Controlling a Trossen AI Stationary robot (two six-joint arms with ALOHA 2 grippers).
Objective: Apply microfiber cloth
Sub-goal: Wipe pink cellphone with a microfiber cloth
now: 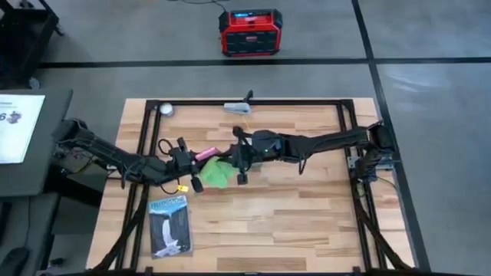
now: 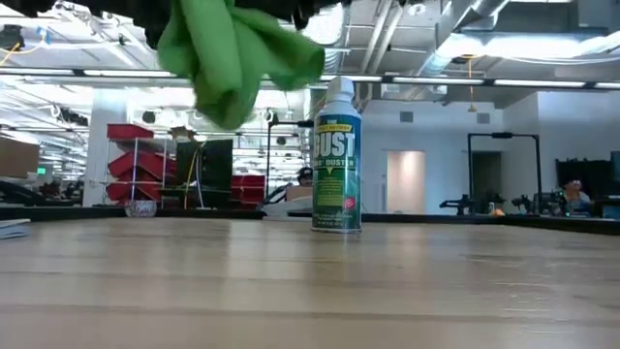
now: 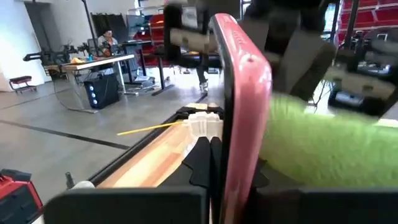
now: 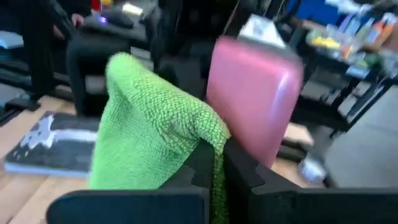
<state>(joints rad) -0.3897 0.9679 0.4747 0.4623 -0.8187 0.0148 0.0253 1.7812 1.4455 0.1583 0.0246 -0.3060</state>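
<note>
The microfiber cloth (image 1: 219,175), bright green and bunched, hangs from my right gripper (image 1: 241,162) above the table's middle; the low view shows the microfiber cloth (image 2: 232,58) well clear of the wood. My left gripper (image 1: 192,159) is shut on a pink phone (image 1: 205,153) just to the left of the cloth. In the left wrist view the phone (image 3: 239,106) stands edge-on with the cloth (image 3: 323,149) right beside one broad face. Whether cloth and phone touch, I cannot tell. My left gripper pinches the phone between its two fingers at the end nearest the wrist (image 3: 233,180), one finger on each broad face. The fingers come level from the table's left. The phone is lifted clear of the table and juts out toward the right arm. My right gripper pinches a bunched fold of the cloth (image 4: 211,155) between its two fingers, several layers together. The fingers come from the table's right, slanting down. The rest of the cloth (image 4: 149,124) bulges out ahead of the fingers and hangs slack, clear of the table.
A blue-grey printed booklet (image 1: 169,225) lies at the near left of the table. A dust-remover can (image 2: 336,155) stands upright farther back. A small white ball (image 1: 166,108) sits at the far left corner. A red box (image 1: 249,32) stands on the floor beyond.
</note>
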